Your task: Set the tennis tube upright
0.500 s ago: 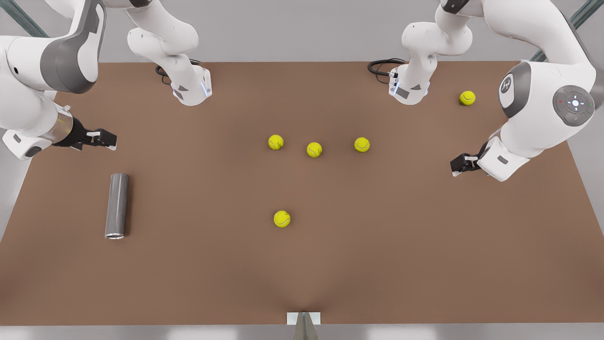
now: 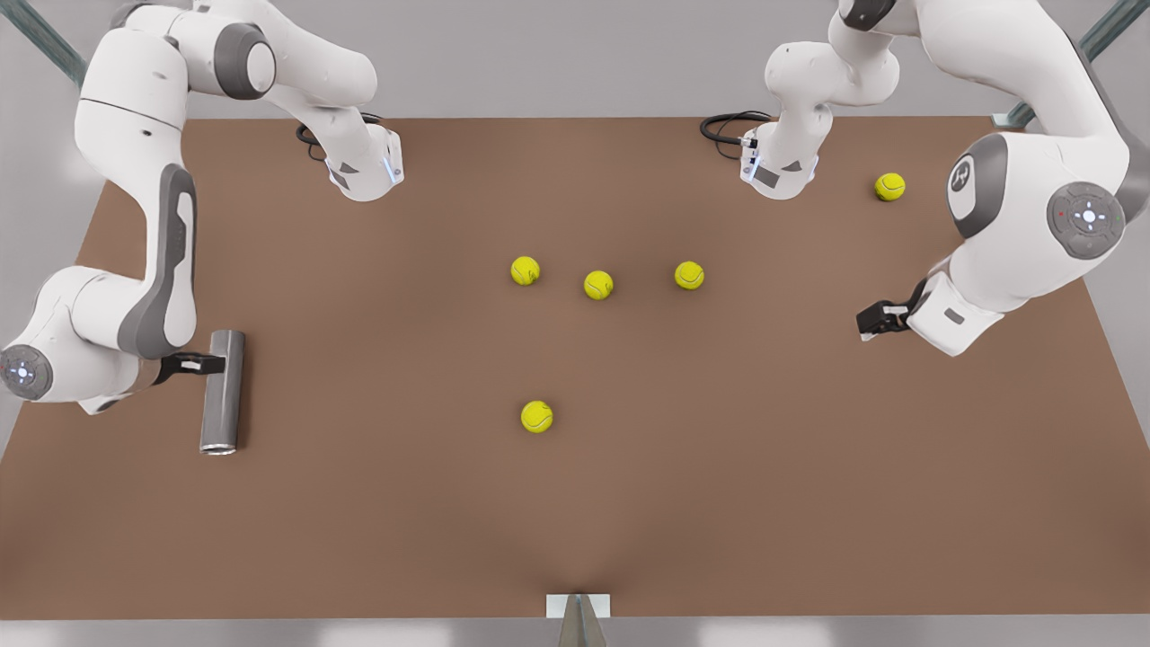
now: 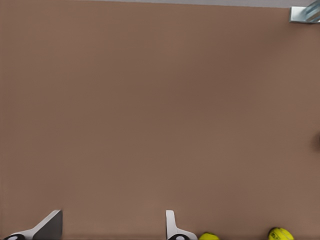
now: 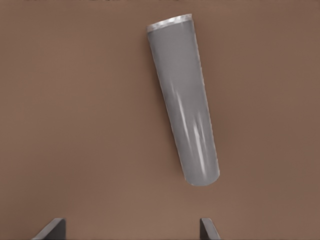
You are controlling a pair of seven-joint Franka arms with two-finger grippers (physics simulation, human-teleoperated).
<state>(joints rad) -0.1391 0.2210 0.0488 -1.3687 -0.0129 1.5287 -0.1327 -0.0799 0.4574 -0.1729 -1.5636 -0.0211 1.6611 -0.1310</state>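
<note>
- Grey and metallic, the tube [image 2: 222, 392] lies flat on the brown counter [image 2: 575, 503] near the front view's left edge, silvery rim toward the camera.
- Its long axis runs front to back, crosswise to the right gripper [image 2: 199, 364] that reaches in from the side.
- That gripper's jaws stand apart, at the tube's far, rimless end; in the right wrist view the tube [image 4: 184, 102] lies just ahead of them.
- Across the counter, the left gripper [image 2: 870, 320] waits well apart, jaws apart too.
- Judging by nearness, the right arm should make the grasp.
</note>
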